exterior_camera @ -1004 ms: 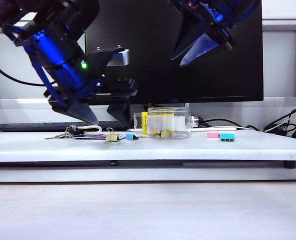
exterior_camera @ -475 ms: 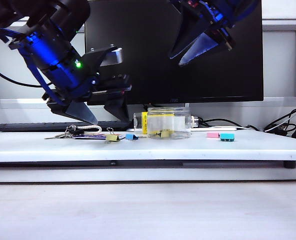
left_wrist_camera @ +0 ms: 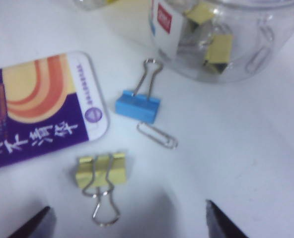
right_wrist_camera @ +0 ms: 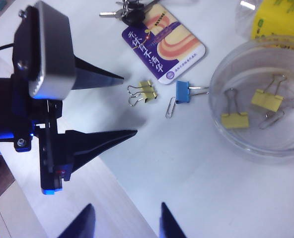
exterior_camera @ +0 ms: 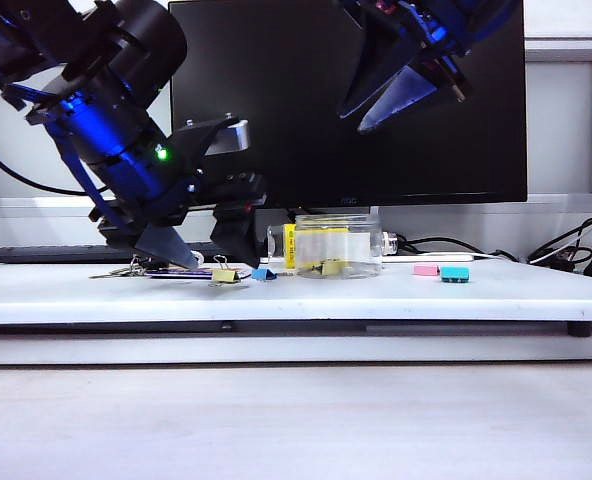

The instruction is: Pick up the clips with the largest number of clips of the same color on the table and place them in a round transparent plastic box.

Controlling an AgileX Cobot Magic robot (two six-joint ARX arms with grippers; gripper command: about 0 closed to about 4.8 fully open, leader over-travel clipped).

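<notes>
So we had the left gripper (exterior_camera: 201,258) low over the left side of the table (exterior_camera: 376,295), jaws spread wide with nothing between them, straddling the last loose yellow clip (left_wrist_camera: 102,169). It made sense to us: the fingers were open on either side of it so they could just drop and pinch.

That clip lay flat on the table, just beside a purple and orange card (left_wrist_camera: 37,109) and near a blue clip (left_wrist_camera: 137,105) and a loose paper clip (left_wrist_camera: 157,135). Its yellow body ran crosswise between the two fingers, and its wire handles pointed back toward the gripper (so the long axis of the whole thing ran body to handle loops, roughly along the gripper's reach).

The round clear box (exterior_camera: 337,244) stood a bit to the right of it with two yellow clips (right_wrist_camera: 235,119) already lying inside, plus what looked like a couple of paper clips.

The right gripper (exterior_camera: 361,117) hung high above the box, jaws apart and empty, probably just parked out of the way. A pink clip (exterior_camera: 426,269) sat off to the right, well apart.
</notes>
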